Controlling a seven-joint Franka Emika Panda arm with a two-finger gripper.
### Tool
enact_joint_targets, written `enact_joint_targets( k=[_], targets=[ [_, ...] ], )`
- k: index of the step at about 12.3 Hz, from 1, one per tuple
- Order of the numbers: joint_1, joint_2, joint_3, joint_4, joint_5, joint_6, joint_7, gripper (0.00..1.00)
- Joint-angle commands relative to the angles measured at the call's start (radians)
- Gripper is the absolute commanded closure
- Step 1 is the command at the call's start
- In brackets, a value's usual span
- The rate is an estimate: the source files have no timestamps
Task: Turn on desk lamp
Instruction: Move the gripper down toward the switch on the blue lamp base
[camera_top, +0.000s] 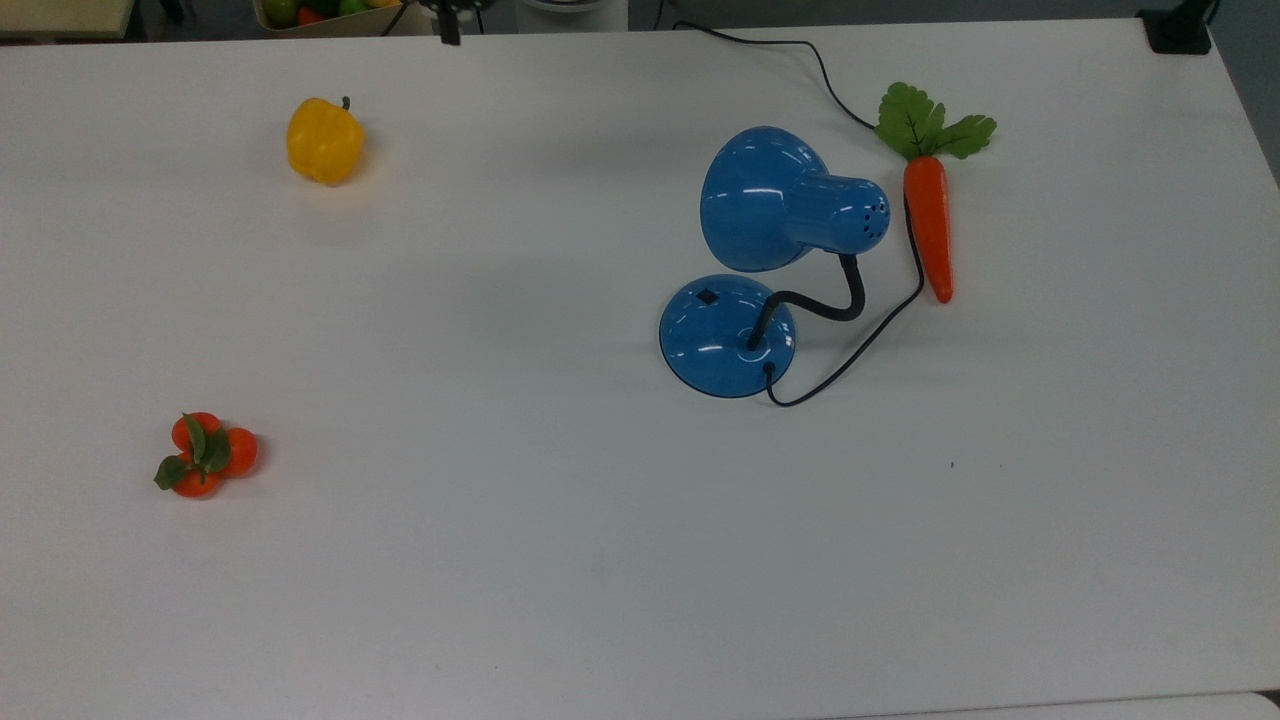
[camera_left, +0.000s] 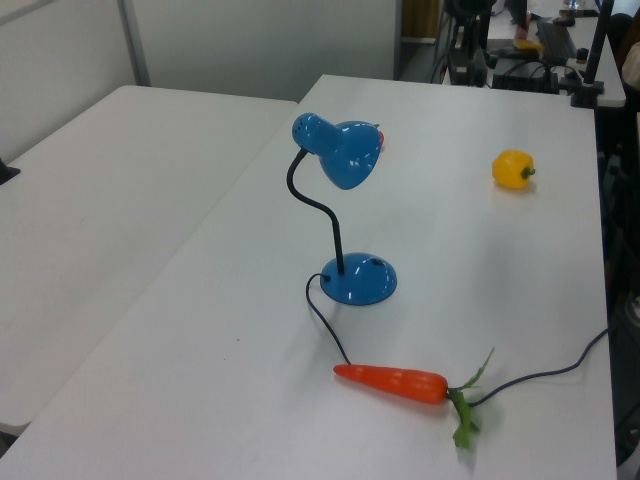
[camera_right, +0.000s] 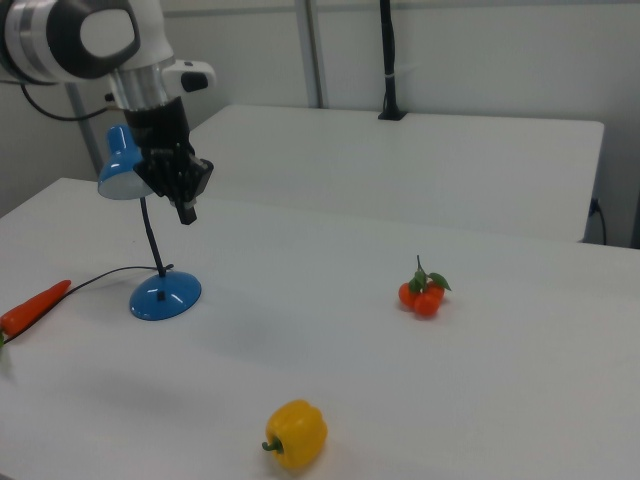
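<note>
Lamp first: I see the desk lamp (camera_top: 745, 262) standing on the white worktop (camera_top: 560, 560), glossy blue, with a bell-shaped shade, a black bendy neck, a round domed base carrying a small black switch (camera_top: 707, 296), and a black cord (camera_top: 850, 355) trailing off past a toy carrot (camera_top: 929, 225). In the right view my tool (camera_right: 187, 205) hangs in the air, in front of the shade and above the base (camera_right: 165, 295), apart from the worktop. Its fingers are together. Below the tool, toward the right view's right, lie a yellow pepper (camera_right: 296, 434) and a tomato cluster (camera_right: 423, 294).
</note>
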Motion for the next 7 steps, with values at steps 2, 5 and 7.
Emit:
enact_joint_targets(
  k=[2,5,7],
  targets=[
    [0.089,-0.005,-0.003,-0.152,0.018,0.172,-0.026,1.00],
    [0.131,0.004,-0.003,-0.240,0.018,0.269,-0.043,1.00],
    [0.155,0.021,-0.003,-0.272,0.018,0.310,-0.057,1.00]
  ],
)
